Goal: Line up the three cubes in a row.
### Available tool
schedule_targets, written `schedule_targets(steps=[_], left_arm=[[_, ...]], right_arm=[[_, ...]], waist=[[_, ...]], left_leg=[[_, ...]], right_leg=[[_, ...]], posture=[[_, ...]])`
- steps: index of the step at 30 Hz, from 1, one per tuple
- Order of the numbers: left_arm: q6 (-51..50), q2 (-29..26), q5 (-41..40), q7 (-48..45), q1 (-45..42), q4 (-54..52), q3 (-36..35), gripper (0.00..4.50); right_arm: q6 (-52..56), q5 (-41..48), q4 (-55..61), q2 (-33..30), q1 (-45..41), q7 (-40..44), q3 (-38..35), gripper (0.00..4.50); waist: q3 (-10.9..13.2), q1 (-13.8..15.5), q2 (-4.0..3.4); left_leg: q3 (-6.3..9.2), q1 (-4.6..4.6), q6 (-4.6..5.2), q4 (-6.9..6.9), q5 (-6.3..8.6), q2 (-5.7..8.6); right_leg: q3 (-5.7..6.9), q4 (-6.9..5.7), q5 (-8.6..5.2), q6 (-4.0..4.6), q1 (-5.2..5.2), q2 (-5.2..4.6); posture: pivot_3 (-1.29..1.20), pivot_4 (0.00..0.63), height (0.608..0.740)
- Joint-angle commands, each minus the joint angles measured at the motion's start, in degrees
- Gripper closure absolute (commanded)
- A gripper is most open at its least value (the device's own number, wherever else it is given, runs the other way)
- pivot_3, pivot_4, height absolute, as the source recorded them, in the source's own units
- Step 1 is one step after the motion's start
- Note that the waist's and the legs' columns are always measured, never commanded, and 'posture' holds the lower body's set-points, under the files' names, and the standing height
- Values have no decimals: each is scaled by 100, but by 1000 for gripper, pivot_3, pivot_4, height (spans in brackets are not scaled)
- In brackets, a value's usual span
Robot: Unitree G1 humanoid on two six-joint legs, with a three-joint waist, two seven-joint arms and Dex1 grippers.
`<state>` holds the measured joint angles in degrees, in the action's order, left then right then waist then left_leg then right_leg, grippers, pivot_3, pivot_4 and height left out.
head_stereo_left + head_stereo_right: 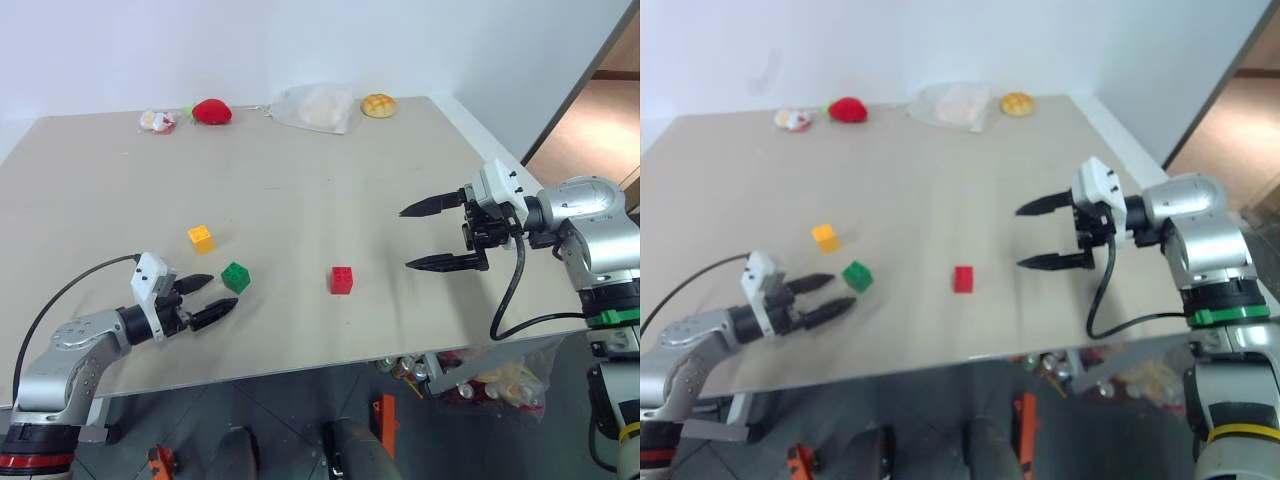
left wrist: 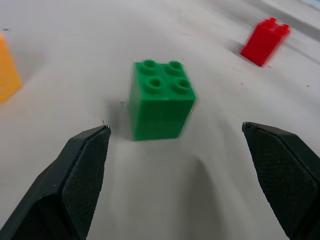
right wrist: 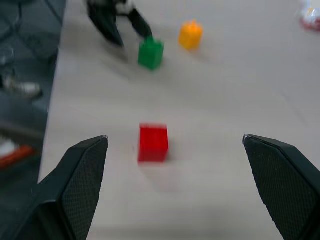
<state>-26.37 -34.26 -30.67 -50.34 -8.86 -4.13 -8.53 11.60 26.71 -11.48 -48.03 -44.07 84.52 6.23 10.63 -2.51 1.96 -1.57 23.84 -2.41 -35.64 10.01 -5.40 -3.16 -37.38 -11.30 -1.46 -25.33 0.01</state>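
Three studded cubes stand apart on the beige table (image 1: 300, 190): a yellow-orange cube (image 1: 201, 238) at the left, a green cube (image 1: 236, 277) just right of it and nearer me, and a red cube (image 1: 342, 280) further right. My left gripper (image 1: 216, 295) is low over the table, open, with its fingertips just short of the green cube (image 2: 161, 100) and nothing between them. My right gripper (image 1: 407, 238) hovers above the table to the right of the red cube (image 3: 153, 143), open and empty, pointing left.
Along the far edge lie a red plush strawberry (image 1: 212, 111), a small white-and-red item (image 1: 158, 121), a clear bag (image 1: 318, 107) and a round yellow bun (image 1: 378, 105). The table's front edge runs close in front of the cubes.
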Motion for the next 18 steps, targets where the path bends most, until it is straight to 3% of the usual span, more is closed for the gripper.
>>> schedule_targets(steps=[1,7,10,16,18], left_arm=[[171,79,114,1,-322,238,54,123],[328,333,318,10,-538,497,305,123],[360,453,283,-170,-531,503,437,907],[475,507,436,-361,-635,640,698,2960],[469,535,465,-335,-729,690,726,3171]], right_arm=[[512,342,900,115,292,-481,-370,12],[994,479,1763,323,970,-1236,-630,12],[1154,564,1959,395,1154,-1504,-775,0],[1332,630,2115,410,1267,-1764,-943,0],[1343,618,2131,403,1299,-1813,-971,0]], waist=[[0,1,0],[-1,0,1],[-1,0,2],[-2,-2,2],[-2,-1,3]], left_leg=[[0,2,0,-5,0,1],[-3,12,0,-15,0,8],[-2,12,0,-15,0,8],[-2,11,0,-16,0,8],[-1,11,0,-18,0,8]], right_leg=[[-3,0,2,-3,1,0],[-10,1,5,-11,-1,-5],[-10,1,5,-11,-1,-5],[-11,1,7,-11,0,-3],[-11,1,7,-11,0,-3]], posture=[[0,150,740],[0,150,740],[0,150,740],[0,150,740],[0,150,740]])
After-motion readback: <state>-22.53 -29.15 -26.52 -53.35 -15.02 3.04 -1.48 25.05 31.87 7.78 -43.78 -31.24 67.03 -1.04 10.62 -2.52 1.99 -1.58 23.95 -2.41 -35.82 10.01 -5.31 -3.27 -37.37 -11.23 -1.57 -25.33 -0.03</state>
